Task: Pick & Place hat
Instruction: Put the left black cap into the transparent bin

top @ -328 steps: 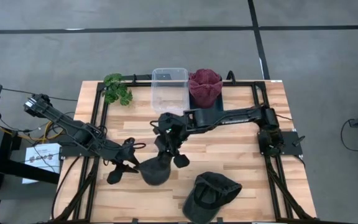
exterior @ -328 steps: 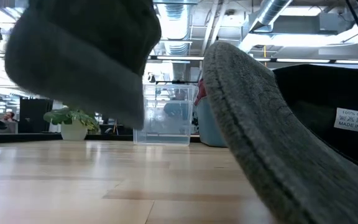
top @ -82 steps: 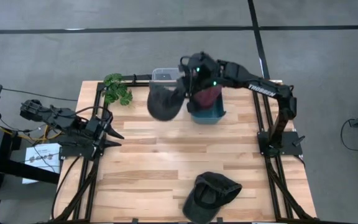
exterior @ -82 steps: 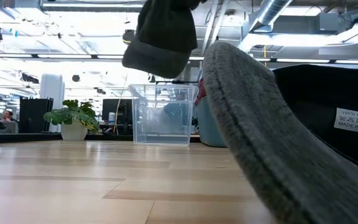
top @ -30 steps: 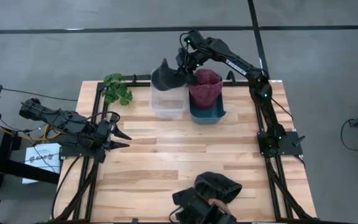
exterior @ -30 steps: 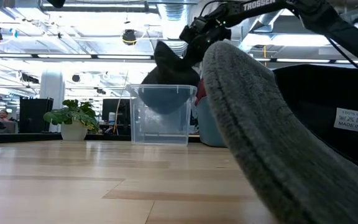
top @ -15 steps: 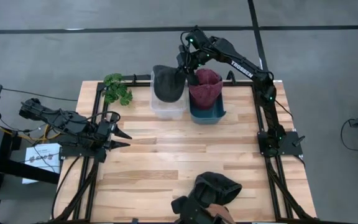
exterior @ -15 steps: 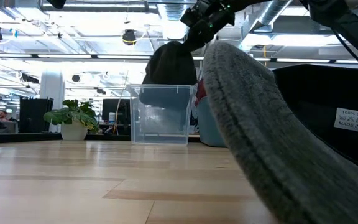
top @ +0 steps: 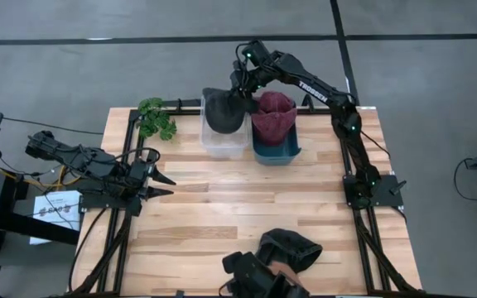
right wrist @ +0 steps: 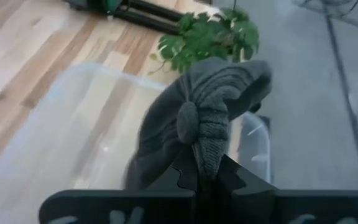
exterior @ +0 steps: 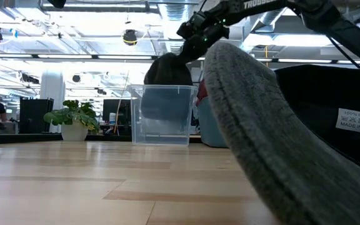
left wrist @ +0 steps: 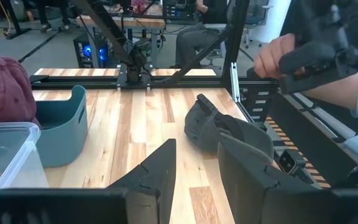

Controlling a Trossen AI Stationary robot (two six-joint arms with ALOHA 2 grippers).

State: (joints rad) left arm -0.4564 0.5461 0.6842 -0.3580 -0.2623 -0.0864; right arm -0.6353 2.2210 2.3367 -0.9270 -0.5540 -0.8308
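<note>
Right tool [top: 240,93] pinches our dark hat [top: 224,111] over the clear bin [top: 226,142], upper centre; left tool [top: 161,185] waits part-open, middle left.

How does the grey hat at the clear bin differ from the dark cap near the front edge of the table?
The grey hat hangs from the right gripper, lowered into the clear bin; the dark cap lies on the table, with no gripper on it. The hat has a brim, as the cap does. A person's hand is at the cap, none at the hat. Both are dark headwear.
</note>
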